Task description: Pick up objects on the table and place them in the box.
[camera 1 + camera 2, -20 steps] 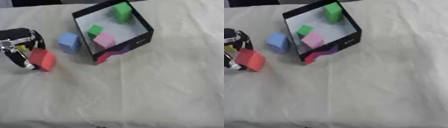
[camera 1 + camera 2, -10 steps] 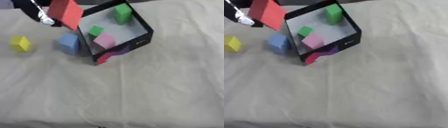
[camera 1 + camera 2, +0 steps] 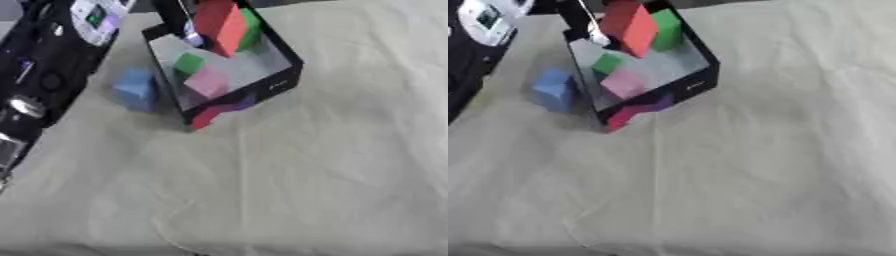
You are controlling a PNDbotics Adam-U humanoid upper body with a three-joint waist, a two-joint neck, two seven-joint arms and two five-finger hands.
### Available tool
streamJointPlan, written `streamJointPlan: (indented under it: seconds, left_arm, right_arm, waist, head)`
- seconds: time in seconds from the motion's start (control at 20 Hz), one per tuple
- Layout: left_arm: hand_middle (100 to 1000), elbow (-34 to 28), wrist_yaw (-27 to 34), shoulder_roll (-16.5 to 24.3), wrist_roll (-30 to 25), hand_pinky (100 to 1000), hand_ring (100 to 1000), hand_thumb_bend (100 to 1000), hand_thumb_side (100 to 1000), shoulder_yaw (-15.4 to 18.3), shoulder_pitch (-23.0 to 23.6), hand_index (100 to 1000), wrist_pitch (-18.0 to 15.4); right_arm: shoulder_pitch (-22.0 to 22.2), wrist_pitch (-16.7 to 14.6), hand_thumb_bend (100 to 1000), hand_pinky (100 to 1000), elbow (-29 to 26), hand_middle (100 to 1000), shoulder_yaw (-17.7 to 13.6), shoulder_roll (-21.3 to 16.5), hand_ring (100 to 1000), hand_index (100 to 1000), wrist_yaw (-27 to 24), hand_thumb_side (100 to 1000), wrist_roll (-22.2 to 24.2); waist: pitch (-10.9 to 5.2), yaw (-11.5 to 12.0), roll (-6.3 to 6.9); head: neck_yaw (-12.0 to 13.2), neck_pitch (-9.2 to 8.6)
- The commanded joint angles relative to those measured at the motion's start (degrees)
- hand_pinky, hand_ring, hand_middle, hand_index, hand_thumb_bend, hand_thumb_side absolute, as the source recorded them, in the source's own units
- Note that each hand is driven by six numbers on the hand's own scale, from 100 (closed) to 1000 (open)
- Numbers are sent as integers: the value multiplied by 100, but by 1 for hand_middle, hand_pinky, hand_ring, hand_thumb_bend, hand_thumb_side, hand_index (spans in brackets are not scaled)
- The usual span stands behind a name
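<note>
My left hand (image 3: 588, 24) reaches in from the upper left, shut on a red block (image 3: 219, 24). It holds the block over the back part of the black box (image 3: 282, 83). Only dark fingers with a silver tip show beside the block; the palm is cut off at the top edge. Inside the box lie a small green block (image 3: 187, 63) and a pink block (image 3: 208, 81), with a larger green block (image 3: 253, 28) partly behind the red one. A blue block (image 3: 136, 90) sits on the cloth just left of the box. My right hand shows in neither view.
My black left arm (image 3: 44, 75) with its white panel (image 3: 98, 16) covers the upper left corner and the table under it. Wrinkled cream cloth (image 3: 297, 170) spreads in front and to the right of the box.
My left hand lifted the red block from the cloth at the left and carried it right, over the box. The arm now hides the yellow block seen half a second ago.
</note>
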Motion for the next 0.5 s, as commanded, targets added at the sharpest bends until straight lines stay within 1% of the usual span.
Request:
streamJointPlan:
  seconds: [0.05,0.2,0.3,0.35,0.4,0.45,0.5]
  left_arm:
    - [547,321,-421,-169,219,557,471,480,100,154,-114,611,-150]
    - [571,524,-669,-285,313,593,500,508,100,188,-27,636,-230]
    - [593,603,-799,-313,337,610,525,577,100,188,16,659,-278]
    - [601,615,-864,-324,329,627,555,714,100,181,38,688,-310]
    - [609,596,-918,-328,320,634,565,791,100,179,63,704,-354]
    - [674,566,-954,-321,312,684,627,950,100,181,86,772,-393]
    - [709,541,-977,-310,283,714,669,992,147,184,106,797,-422]
  right_arm:
    - [-117,4,285,741,-124,705,-2,-77,803,788,-12,510,33]
    - [-125,3,285,741,-133,705,1,-61,803,788,-12,510,38]
    - [-106,4,285,742,-130,704,-2,-65,803,788,-9,511,33]
    - [-89,5,287,742,-126,704,-5,-66,803,788,-7,512,29]
    - [-66,7,288,742,-122,704,-5,-69,803,788,-4,513,27]
    - [-42,11,291,742,-116,704,-5,-72,802,787,0,514,27]
    - [-17,18,291,741,-107,704,-5,-75,802,787,4,515,25]
  waist:
    - [-145,-22,-75]
    - [-133,-35,-101]
    - [-129,-30,-108]
    - [-127,-25,-108]
    - [-125,-19,-108]
    - [-123,-12,-106]
    - [-123,-6,-105]
  head:
    - [32,-12]
    - [28,-12]
    - [21,-12]
    - [20,-12]
    - [15,-12]
    - [6,-12]
    - [-4,-12]
